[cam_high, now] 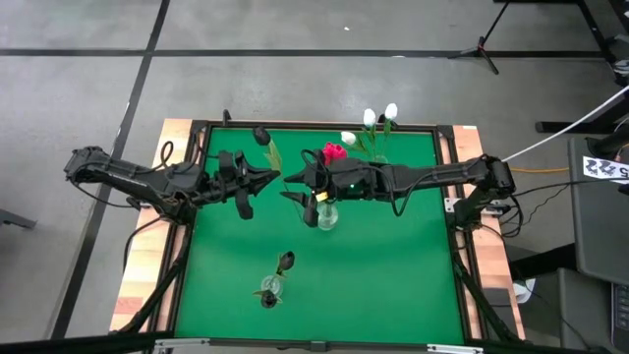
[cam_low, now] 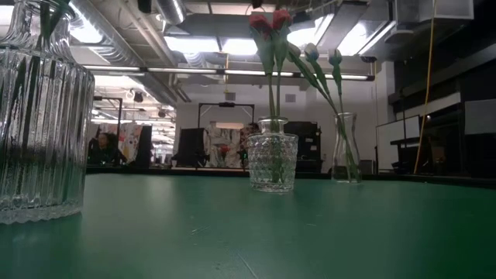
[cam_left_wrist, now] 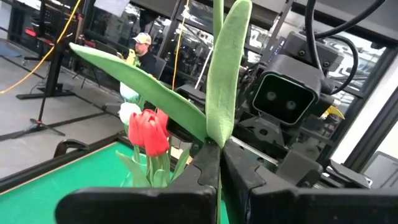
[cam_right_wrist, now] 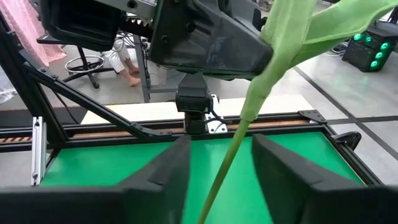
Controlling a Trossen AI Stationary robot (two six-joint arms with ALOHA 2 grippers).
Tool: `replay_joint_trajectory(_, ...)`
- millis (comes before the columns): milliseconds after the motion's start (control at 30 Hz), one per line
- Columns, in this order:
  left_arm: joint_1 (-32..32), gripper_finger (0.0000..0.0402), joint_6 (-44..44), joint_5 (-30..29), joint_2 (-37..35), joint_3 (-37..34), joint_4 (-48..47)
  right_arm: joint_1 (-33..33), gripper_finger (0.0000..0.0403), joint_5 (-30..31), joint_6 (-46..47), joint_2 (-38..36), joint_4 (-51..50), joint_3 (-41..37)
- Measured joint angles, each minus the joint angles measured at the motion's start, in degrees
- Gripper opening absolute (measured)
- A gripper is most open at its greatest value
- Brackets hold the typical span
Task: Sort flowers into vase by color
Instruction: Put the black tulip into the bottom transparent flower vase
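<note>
From above we see three vases filled: white flowers point(cam_high: 378, 118) beyond the centre vase point(cam_high: 325, 215), red ones point(cam_high: 334, 151) standing in it, two dark ones point(cam_high: 285, 261) in the near vase point(cam_high: 269, 288). One dark flower point(cam_high: 261, 134) is left, held by the left gripper point(cam_high: 275, 178) just beside the centre vase.

The low view hides both arms but shows the red heads point(cam_low: 271, 21) upright.

The left wrist view shows its jaws clamped on the stem point(cam_left_wrist: 219, 124).

The right wrist view shows the same stem point(cam_right_wrist: 233, 149) between the right gripper's point(cam_right_wrist: 214, 177) parted fingers, not yet gripped, we judge.
</note>
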Motion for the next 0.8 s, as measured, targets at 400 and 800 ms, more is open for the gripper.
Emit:
replay_joint_trajectory(400, -0.02, 0.0001, 0.2, 0.5, -0.01, 0.0, 0.01, -0.06, 0.0015, 0.12, -1.27, 0.0, -0.2, 0.0)
replay_joint_trajectory(800, -0.22, 0.0093, 8.09, 8.04, -1.56, 0.04, -7.89, 0.15, 0.0003, 2.73, 2.54, -0.03, 1.69, -0.02)
